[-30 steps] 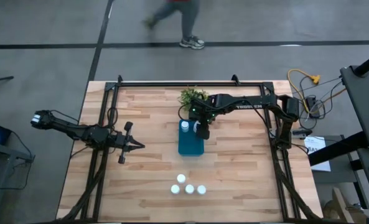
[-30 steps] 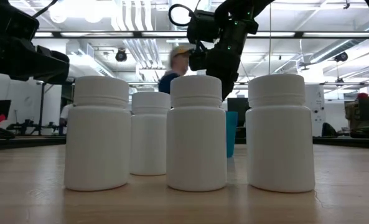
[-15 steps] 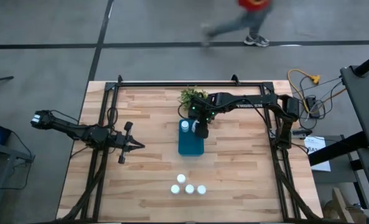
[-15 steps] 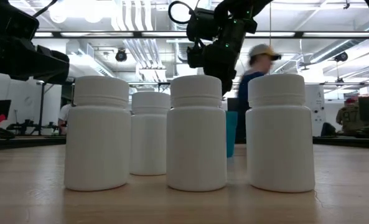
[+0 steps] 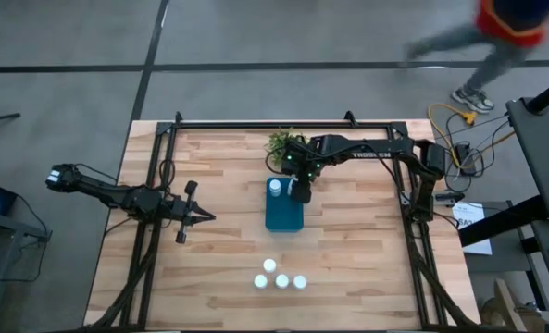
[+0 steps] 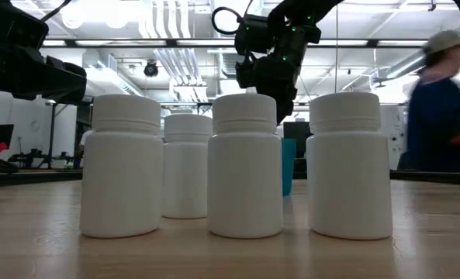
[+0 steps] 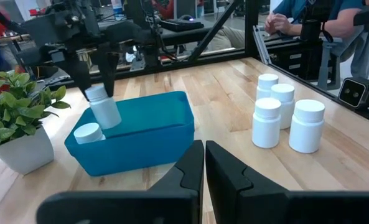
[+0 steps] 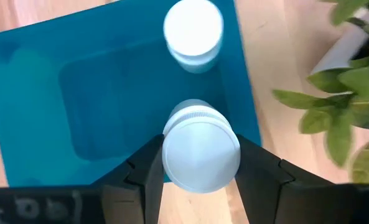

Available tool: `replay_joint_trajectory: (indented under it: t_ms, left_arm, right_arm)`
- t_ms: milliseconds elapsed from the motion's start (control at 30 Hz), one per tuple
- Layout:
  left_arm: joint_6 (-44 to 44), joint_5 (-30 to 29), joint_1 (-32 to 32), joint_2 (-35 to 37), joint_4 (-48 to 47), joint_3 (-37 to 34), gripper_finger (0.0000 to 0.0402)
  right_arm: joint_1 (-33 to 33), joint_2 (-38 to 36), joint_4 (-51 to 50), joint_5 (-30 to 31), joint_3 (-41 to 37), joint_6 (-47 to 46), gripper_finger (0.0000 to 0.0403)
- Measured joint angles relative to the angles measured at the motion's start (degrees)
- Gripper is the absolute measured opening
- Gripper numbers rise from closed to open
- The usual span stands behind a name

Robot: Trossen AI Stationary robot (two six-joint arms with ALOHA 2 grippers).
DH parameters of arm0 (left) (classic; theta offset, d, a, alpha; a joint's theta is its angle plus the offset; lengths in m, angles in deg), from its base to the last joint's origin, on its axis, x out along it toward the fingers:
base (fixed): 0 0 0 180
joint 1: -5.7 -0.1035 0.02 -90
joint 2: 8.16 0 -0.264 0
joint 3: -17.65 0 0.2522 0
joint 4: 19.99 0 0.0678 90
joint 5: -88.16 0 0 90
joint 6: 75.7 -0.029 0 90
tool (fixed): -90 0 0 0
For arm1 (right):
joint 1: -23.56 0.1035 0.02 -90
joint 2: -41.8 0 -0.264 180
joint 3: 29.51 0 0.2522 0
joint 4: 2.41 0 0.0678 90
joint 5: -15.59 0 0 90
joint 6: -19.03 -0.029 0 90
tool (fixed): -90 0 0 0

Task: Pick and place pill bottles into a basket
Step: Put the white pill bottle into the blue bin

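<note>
I see a small leafy plant (image 5: pixel 286 145) in a white pot on the wooden bench (image 5: pixel 209 259); beyond the bench walks a person (image 5: pixel 496 37), probably capped.

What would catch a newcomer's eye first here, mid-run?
The right gripper hangs over the teal basket by the plant, shut on a white pill bottle, with another bottle already inside. Next, the four bottles clustered on the table's near edge, looming large in the low view. The left gripper waits shut at the table's left side.
</note>
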Motion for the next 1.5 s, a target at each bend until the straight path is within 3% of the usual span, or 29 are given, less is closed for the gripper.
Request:
replay_joint_trajectory:
  t_ms: [267, 600, 833, 1233, 1500]
  left_arm:
    - [0.0, 0.0, 0.0, 0.0, -0.1, 0.0, 0.0000]
    - [0.0, 0.1, 0.0, 0.2, -0.3, 0.0, 0.0000]
    - [0.1, 0.1, 0.0, 0.1, -0.3, 0.0, 0.0000]
    - [1.5, 0.7, 0.0, 0.0, -0.3, 0.0, 0.0000]
    - [1.5, 0.7, 0.0, 0.0, -0.3, 0.0, 0.0000]
  right_arm:
    - [-0.1, 1.1, 0.8, -0.1, 0.5, 0.4, 0.0148]
    - [-0.1, 10.9, -2.1, -0.2, 6.7, 3.5, 0.0148]
    - [-0.1, 11.7, -6.8, 0.5, 10.8, 4.3, 0.0148]
    - [-0.1, 11.0, -5.8, 1.8, 9.0, 4.2, 0.0148]
    - [-0.1, 11.0, -5.6, 1.8, 8.9, 3.0, 0.0216]
